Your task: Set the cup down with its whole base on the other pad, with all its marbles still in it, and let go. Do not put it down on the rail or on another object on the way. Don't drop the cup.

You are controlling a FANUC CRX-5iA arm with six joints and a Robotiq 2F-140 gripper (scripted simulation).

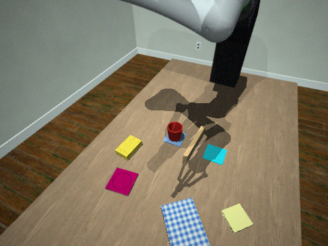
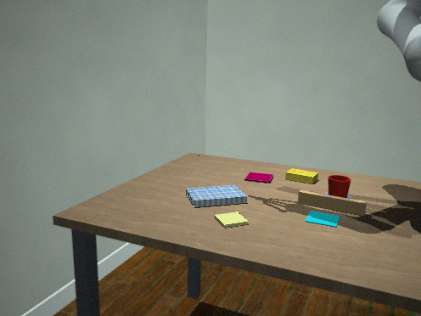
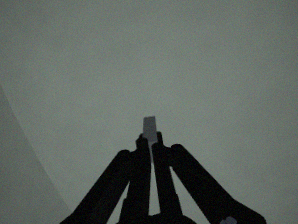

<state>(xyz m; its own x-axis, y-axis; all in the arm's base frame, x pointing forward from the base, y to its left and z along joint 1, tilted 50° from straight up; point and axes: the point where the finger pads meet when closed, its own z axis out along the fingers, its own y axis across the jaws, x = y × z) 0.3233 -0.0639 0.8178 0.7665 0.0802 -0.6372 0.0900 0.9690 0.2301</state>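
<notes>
- Hand (image 3: 150, 137) fully closed, empty, facing a blank wall.
- Red cup (image 1: 174, 131) upright on blue pad (image 1: 174, 139), beside wooden rail (image 1: 194, 142); cyan pad (image 1: 215, 154) beyond, on desk (image 1: 264, 139).

We see the table (image 1: 264, 139) from high facing the arm and low across a corner (image 2: 64, 221), while the wrist view faces blank wall.

Wooden table (image 1: 271, 139), pads, sponge (image 1: 128, 147), rail (image 1: 194, 142)
</notes>
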